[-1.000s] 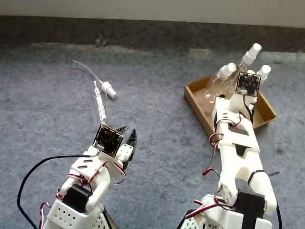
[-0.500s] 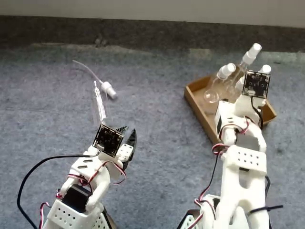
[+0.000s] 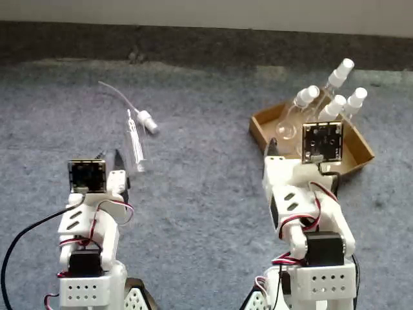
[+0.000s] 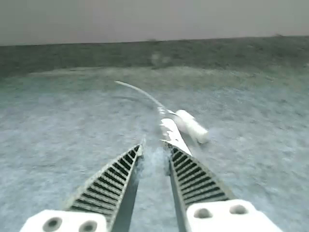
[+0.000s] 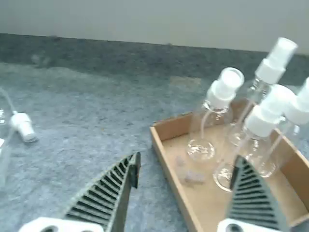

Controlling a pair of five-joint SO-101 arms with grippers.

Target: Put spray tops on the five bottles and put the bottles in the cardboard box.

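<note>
Left claw point(image 4: 153, 146) low over the grey carpet point(image 3: 206, 194), tips narrowly parted, pinching nothing. Just ahead of it, lying flat: one clear uncapped bottle point(image 3: 134, 145), and just beyond that a white spray top point(image 4: 191, 126) trailing a long curved tube. Right claw point(image 5: 187, 159) spread wide, empty. In front of it, four clear white-topped bottles point(image 5: 207, 126) leaning in the cardboard box point(image 5: 166, 154).

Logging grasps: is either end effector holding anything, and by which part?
Nothing is held: the left end effector is nearly closed before the lying bottle, the right end effector open by the cardboard box.
</note>
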